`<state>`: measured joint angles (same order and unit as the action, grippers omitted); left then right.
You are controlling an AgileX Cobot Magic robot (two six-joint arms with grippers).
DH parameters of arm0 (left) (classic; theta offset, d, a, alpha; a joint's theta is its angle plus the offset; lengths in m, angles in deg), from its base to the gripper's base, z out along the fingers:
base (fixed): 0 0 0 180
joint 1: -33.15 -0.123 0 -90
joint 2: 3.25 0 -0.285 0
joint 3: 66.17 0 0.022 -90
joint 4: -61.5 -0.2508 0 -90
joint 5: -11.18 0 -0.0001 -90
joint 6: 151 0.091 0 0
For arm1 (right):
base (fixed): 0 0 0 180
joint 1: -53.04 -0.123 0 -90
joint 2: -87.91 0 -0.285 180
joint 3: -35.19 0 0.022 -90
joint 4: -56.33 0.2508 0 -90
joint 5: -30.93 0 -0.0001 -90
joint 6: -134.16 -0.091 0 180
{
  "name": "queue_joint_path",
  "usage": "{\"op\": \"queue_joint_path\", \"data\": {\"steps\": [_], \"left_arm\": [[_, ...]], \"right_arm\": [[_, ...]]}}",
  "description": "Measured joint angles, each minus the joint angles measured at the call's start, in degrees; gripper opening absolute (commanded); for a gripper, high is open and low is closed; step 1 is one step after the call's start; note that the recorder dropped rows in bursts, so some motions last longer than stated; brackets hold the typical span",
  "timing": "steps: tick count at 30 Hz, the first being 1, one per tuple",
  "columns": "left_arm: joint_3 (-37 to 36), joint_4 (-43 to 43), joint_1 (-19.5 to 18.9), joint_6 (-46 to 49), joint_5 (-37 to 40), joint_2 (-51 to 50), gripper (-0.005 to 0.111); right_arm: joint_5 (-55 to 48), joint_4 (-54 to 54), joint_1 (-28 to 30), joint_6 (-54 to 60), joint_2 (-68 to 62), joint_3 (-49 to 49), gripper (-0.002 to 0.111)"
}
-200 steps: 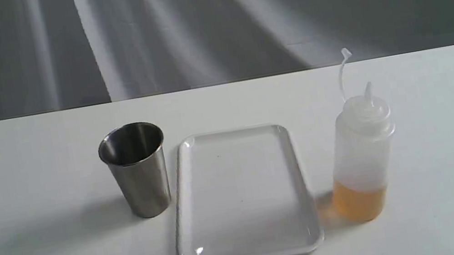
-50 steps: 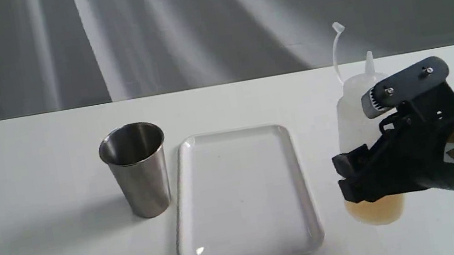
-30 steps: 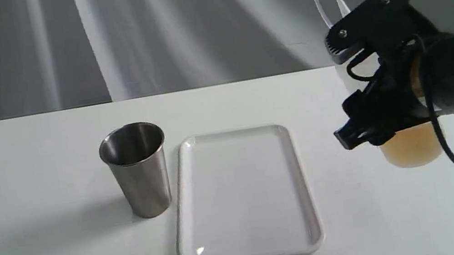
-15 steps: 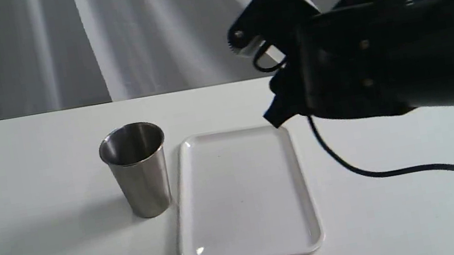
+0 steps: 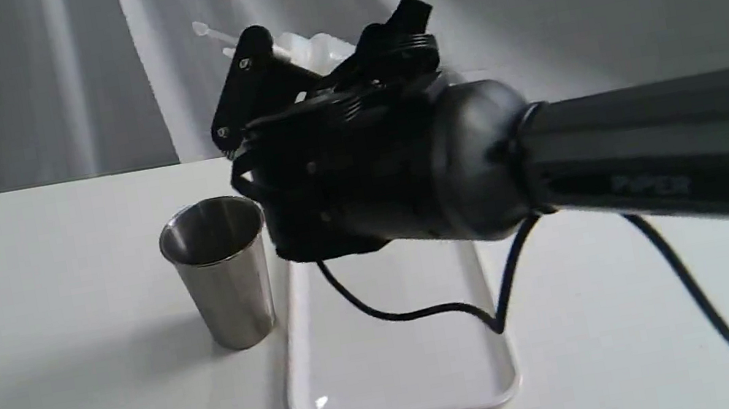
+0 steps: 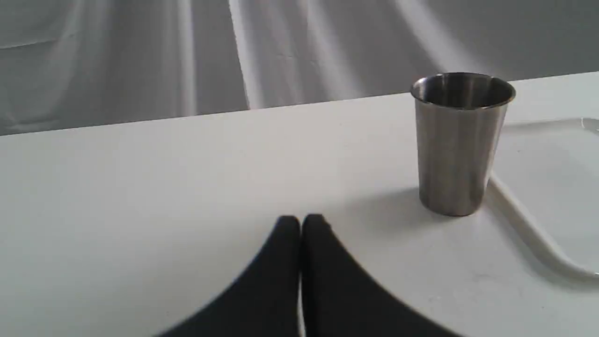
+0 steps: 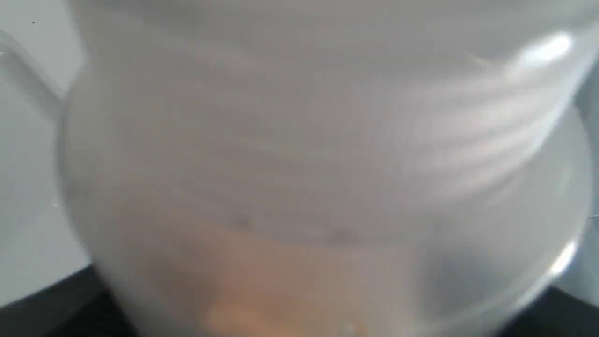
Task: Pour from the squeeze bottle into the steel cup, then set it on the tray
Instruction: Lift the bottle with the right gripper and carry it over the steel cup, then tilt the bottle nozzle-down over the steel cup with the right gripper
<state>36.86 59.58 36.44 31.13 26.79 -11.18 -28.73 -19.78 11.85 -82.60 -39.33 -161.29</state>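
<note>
My right gripper (image 5: 272, 94) is shut on the squeeze bottle (image 5: 316, 49) and holds it high, tilted to the left. Its nozzle and cap strap (image 5: 210, 34) stick out above and a little right of the steel cup (image 5: 220, 273). The cup stands upright on the table beside the white tray (image 5: 482, 377). Most of the bottle is hidden behind the arm. The right wrist view is filled by the blurred bottle (image 7: 318, 154), amber liquid low in it. My left gripper (image 6: 301, 224) is held shut well above the table, some way from the cup (image 6: 461, 140).
The white table (image 5: 36, 407) carries the cup and tray only. The right arm's black cable (image 5: 427, 311) hangs over the tray. A grey draped cloth (image 5: 18, 84) closes off the back. The tray's edge (image 6: 529, 224) lies just beyond the cup in the left wrist view.
The right gripper took hold of the bottle at the right, lifted it, and carried it left across the tray while tipping it toward the cup. Cup and tray have stayed put.
</note>
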Motion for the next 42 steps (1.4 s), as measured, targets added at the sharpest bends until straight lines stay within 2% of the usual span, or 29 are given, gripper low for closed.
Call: {"op": "queue_joint_path", "data": {"steps": [12,19,42], "left_arm": [[0.0,0.0,0.0,0.0,0.0,0.0,0.0],[0.0,0.0,0.0,0.0,0.0,0.0,0.0],[0.0,0.0,0.0,0.0,0.0,0.0,0.0]], "right_arm": [[-8.98,-2.78,-1.47,7.67,-9.26,-10.09,0.016],[-9.2,-5.3,-3.36,8.1,-11.51,-10.55,0.016],[-8.72,-10.13,-3.46,8.22,-15.84,-10.67,0.016]]}}
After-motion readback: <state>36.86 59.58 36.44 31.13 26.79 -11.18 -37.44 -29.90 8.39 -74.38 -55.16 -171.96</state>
